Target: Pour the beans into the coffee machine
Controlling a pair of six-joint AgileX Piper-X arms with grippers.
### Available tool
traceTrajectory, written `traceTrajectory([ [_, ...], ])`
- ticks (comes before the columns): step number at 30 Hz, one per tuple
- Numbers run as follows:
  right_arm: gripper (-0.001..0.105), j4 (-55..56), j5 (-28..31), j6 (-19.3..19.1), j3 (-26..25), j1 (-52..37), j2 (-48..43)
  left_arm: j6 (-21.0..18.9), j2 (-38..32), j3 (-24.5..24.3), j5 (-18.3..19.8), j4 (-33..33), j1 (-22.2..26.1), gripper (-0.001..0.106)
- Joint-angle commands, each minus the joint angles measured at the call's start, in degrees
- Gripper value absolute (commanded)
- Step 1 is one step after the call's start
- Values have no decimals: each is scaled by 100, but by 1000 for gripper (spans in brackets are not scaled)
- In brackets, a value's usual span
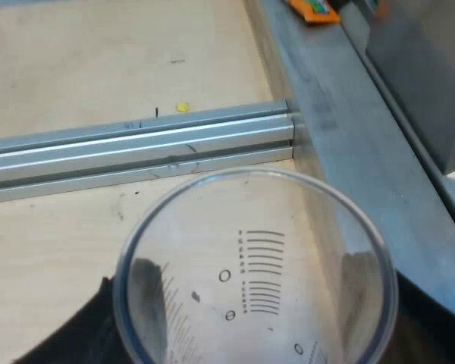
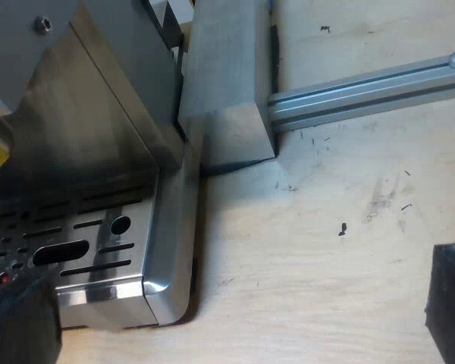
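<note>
One clear round measuring glass (image 1: pixel 254 280) held in left jaws — right jaws wide by steel machine (image 2: pixel 98 159)

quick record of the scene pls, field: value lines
left gripper: shut on the measuring glass
measuring glass: looks empty apart from a dark speck, held over the wooden table
right gripper: open, holding nothing, above the table beside the espresso machine
aluminium rail: lies across the table
</note>
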Motion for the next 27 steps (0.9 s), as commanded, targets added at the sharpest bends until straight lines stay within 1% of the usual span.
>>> traceTrajectory([
  [1,104,3,-60,5,-81,1,-21,-19,-24,-21,59,-319,16,31],
  [6,104,3,-60,5,-81,1,-21,210,43,-21,45,-351,16,31],
  [13,104,3,-60,5,-81,1,-21,198,514,-21,58,-632,16,31],
  [27,104,3,-60,5,-81,1,-21,186,572,-21,152,-621,16,31],
])
